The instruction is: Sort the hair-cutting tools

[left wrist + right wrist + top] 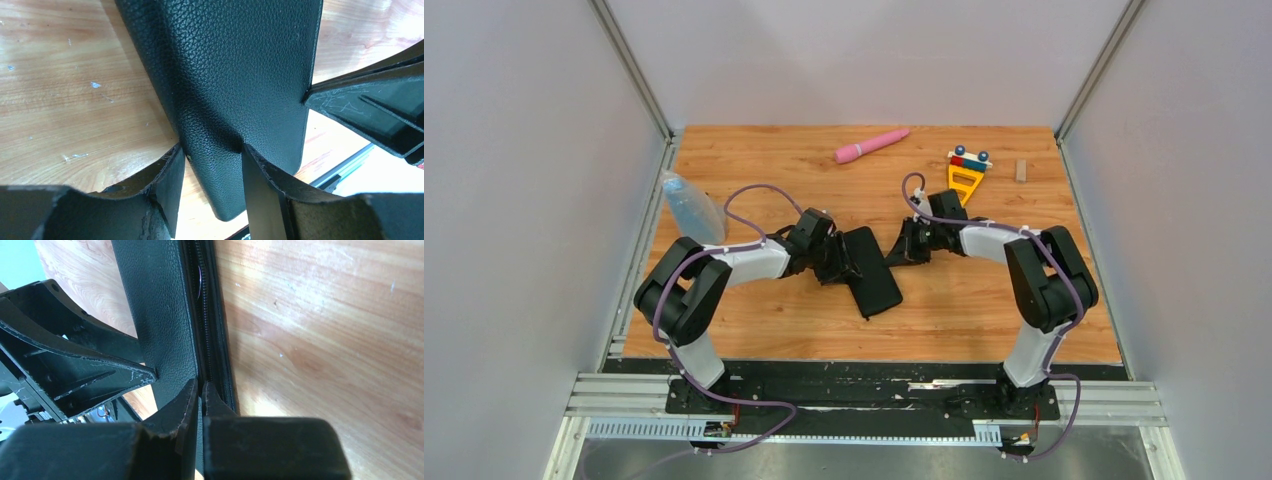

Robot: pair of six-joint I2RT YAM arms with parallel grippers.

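Observation:
A black rectangular zip case (876, 280) lies at the table's middle. My left gripper (842, 258) is closing on its left side; in the left wrist view the edge of the case (235, 75) is between the fingertips. My right gripper (902, 245) is shut on the case's right edge; in the right wrist view its jaws (200, 386) are pinched together on the zipper line (204, 315) of the case (160, 305). No scissors or combs are in view.
A pink wand (871, 145) lies at the back centre. A yellow toy with blue and red parts (965, 172) and a small wooden block (1021, 170) lie at the back right. A clear plastic bottle (689, 205) lies at the left edge.

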